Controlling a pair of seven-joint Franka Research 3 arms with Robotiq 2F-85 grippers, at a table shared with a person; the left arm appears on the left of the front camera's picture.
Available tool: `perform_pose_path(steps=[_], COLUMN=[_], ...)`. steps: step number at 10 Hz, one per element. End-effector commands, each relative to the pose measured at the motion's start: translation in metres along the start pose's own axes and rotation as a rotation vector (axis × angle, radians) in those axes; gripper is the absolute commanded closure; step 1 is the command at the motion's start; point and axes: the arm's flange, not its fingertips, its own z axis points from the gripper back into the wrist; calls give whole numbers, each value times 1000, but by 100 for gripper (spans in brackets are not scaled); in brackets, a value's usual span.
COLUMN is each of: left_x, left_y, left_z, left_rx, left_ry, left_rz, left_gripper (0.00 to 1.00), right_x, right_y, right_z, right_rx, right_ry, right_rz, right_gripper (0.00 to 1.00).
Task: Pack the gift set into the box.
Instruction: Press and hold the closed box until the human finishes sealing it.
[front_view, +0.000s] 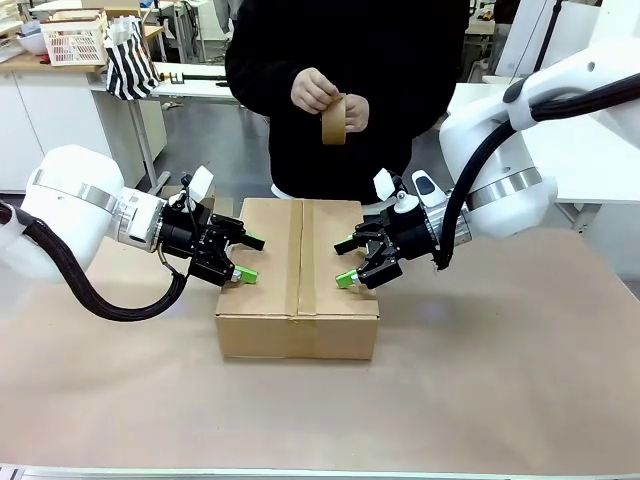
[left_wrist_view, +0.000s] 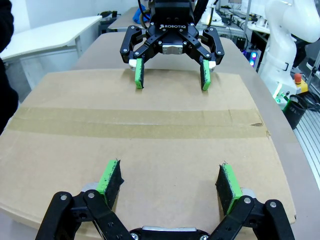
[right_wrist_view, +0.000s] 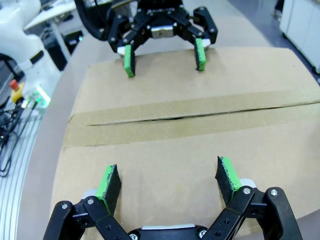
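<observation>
Left gripper (front_view: 250, 258) and right gripper (front_view: 345, 263) are both spread wide over the plain brown corrugated cardboard carton (front_view: 262, 335). I'd press evenly either side of the tan tape strip (front_view: 296, 262) so the flaps lie flat.

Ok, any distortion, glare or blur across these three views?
Front view: even light, sharp, faint shadow beside the box. Left wrist view: wide-angle bows the box edges; left gripper crisp. Right wrist view: same bowing, right gripper crisp, background softer; no glare.
</observation>
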Motion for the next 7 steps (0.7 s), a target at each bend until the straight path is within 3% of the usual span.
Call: perform_pose_path(steps=[1,7], left_x=[-1,-1], left_y=[-1,-1], left_z=[0,0], left_rx=[-1,-1], left_ry=[0,0], left_rz=[-11,-11], left_gripper=[0,0], right_x=[-5,-5], right_y=[2,2], right_z=[-1,-1], right_rx=[-5,-5], right_ry=[-5,-5], right_rz=[-18,-18], right_gripper=[0,0])
